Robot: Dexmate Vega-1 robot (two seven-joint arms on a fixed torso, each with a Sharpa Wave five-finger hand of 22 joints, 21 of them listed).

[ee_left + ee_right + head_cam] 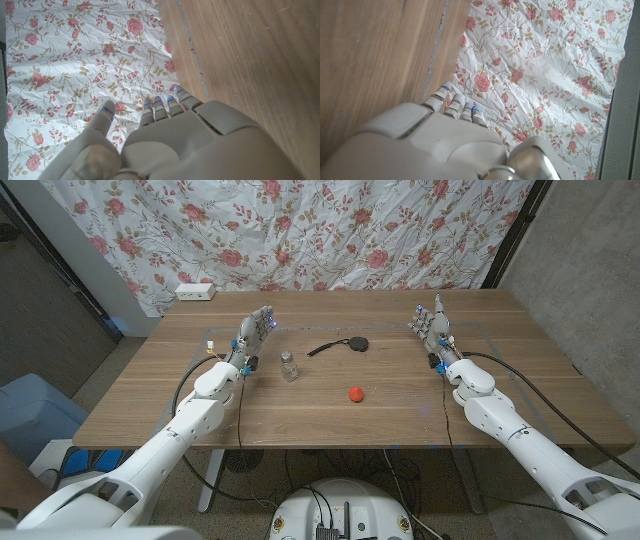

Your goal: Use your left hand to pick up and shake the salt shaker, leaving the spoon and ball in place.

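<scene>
The red ball (355, 393) lay nearest; beyond it the salt shaker (289, 366) stood upright just beside the left hand (254, 335), whose fingers were extended and holding nothing; the right hand (433, 326) likewise held nothing; the black spoon (343, 346) lay farther back.

Red ball (355, 393), black spoon (344, 345), rose-patterned white curtain (330, 230)

Too small to tell: contents and cap of the salt shaker (289, 366). Cut off by the wrist views' lower edges: left hand (165, 145) and right hand (450, 145). Blurred in both: fingers (161, 107).
</scene>
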